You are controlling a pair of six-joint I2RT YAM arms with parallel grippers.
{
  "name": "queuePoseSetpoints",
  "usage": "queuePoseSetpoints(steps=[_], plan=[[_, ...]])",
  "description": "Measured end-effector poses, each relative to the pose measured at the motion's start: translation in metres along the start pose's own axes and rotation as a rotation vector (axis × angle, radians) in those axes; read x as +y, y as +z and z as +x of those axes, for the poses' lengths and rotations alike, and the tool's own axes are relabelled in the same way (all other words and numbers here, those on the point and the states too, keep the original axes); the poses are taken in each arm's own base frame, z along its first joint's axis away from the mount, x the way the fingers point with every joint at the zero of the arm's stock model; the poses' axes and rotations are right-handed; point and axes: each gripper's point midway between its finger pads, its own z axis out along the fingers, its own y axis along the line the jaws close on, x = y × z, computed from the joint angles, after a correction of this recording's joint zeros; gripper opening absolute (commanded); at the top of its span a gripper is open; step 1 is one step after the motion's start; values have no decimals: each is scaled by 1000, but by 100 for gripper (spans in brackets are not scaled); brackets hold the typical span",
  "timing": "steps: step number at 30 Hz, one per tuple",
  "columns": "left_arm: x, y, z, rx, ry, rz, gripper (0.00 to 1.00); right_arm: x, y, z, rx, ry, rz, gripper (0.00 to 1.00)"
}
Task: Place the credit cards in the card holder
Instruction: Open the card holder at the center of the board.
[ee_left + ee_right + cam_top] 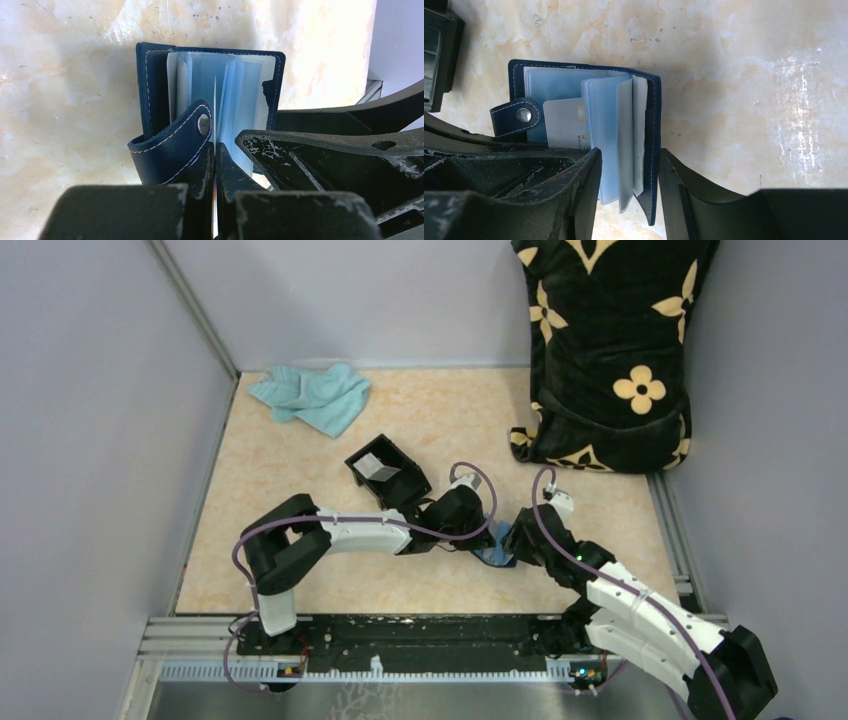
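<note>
- Pale grey walls [100,390] enclose a beige, marble-patterned desk [430,410]; both arm bases sit at its near edge.
- Card holder [584,100]: a navy-blue wallet lying open on the desk near the centre, between the two claws. Its clear plastic sleeves [616,135] are fanned up and its snap tab [516,116] is unfastened.
- Left claw [215,150]: clenched on a pale grey-white credit card [566,130]. Its own wrist view shows the card edge-on as a thin line between the fingers. The card's far end lies among the sleeves beside the snap tab.
- Right claw [630,152]: released, with its fingers [589,190] standing apart on either side of the holder's right cover and loose sleeves. Contact with the cover cannot be told.
- Black box [400,485]: open-topped, just beyond the left claw, with a second card [378,468] lying pale and flat inside it.
- Teal cloth [312,397]: crumpled at the far left of the desk, well apart from the holder.
- Black cushion [610,350]: patterned with yellow flowers, standing against the far right corner.
</note>
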Motion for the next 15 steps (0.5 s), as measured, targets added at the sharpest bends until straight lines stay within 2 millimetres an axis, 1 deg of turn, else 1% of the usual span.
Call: queuePoseSetpoints(steps=[9, 15], plan=[[0, 0, 1, -7, 1, 13, 0, 2, -1, 0, 3, -5, -7, 54], [-1, -4, 2, -13, -3, 42, 0, 2, -1, 1, 7, -8, -10, 56]])
